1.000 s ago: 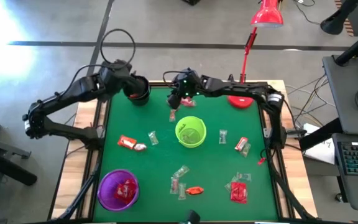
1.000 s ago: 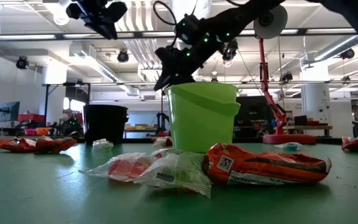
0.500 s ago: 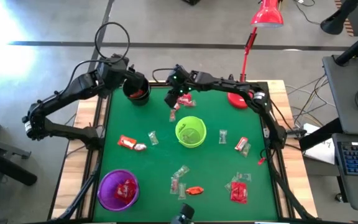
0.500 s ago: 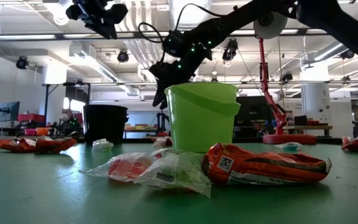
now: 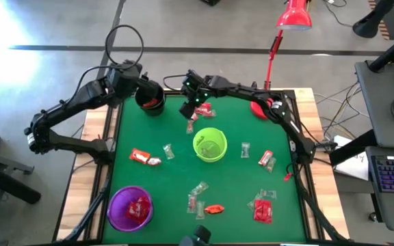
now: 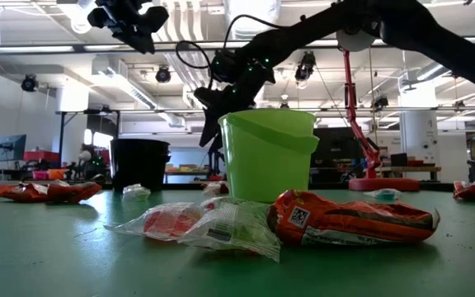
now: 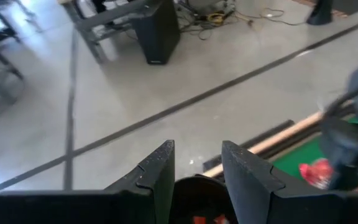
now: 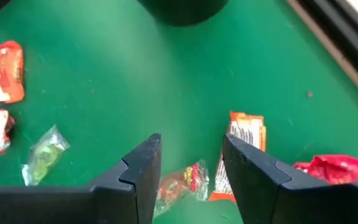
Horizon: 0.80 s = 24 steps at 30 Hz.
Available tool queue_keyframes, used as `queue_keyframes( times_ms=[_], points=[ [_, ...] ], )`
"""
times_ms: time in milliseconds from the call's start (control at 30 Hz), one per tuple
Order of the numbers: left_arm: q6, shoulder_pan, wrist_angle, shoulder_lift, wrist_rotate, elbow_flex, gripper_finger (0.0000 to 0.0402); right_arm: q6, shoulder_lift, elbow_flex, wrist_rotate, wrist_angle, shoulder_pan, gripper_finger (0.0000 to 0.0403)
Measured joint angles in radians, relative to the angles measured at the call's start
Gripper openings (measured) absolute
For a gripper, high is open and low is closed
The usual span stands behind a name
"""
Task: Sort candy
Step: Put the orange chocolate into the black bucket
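Candy lies scattered over the green table. An orange-and-white piece (image 8: 244, 134), a red-and-clear piece (image 8: 182, 183) and a red piece (image 8: 328, 168) lie just below my right gripper (image 8: 191, 163). That gripper (image 5: 187, 109) hangs open above them, slanting down, near the table's far edge, touching nothing. My left gripper (image 7: 197, 168) is open and held high over the black cup (image 5: 152, 101), which has red candy (image 7: 199, 219) inside. The green cup (image 5: 209, 145) stands mid-table. The purple cup (image 5: 130, 207), near left, holds a red piece.
More candy lies left of the green cup (image 5: 142, 157), right of it (image 5: 265, 159) and along the near edge (image 5: 262, 208). A red lamp base (image 5: 262, 109) stands at the far right corner. In the low view the green cup (image 6: 270, 157) hides the table behind it.
My right gripper has sunk a little, tipping more steeply downward, and now hangs over the candy beside the black cup. Its fingers have stayed open. No candy has moved.
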Motion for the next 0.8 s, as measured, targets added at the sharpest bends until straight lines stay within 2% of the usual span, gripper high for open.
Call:
queue_keyframes(
  times_ms=[167, 300, 467, 800],
  points=[
    [0.001, 0.000, -0.002, 0.000, 0.098, 0.000, 0.0116, 0.061, 0.030, -0.005, 0.005, -0.021, 0.000, 0.0162],
    [0.029, -0.001, -0.005, 0.000, 0.139, 0.000, 0.0116, 0.064, 0.043, -0.007, 0.060, -0.027, 0.000, 0.0162],
    [0.034, -0.001, -0.012, 0.000, 0.152, 0.000, 0.0116, 0.046, 0.041, -0.007, 0.120, -0.043, 0.000, 0.0162],
    [0.034, -0.002, -0.011, 0.000, 0.170, 0.000, 0.0116, 0.045, 0.042, -0.012, 0.122, -0.082, -0.001, 0.0162]
  ],
)
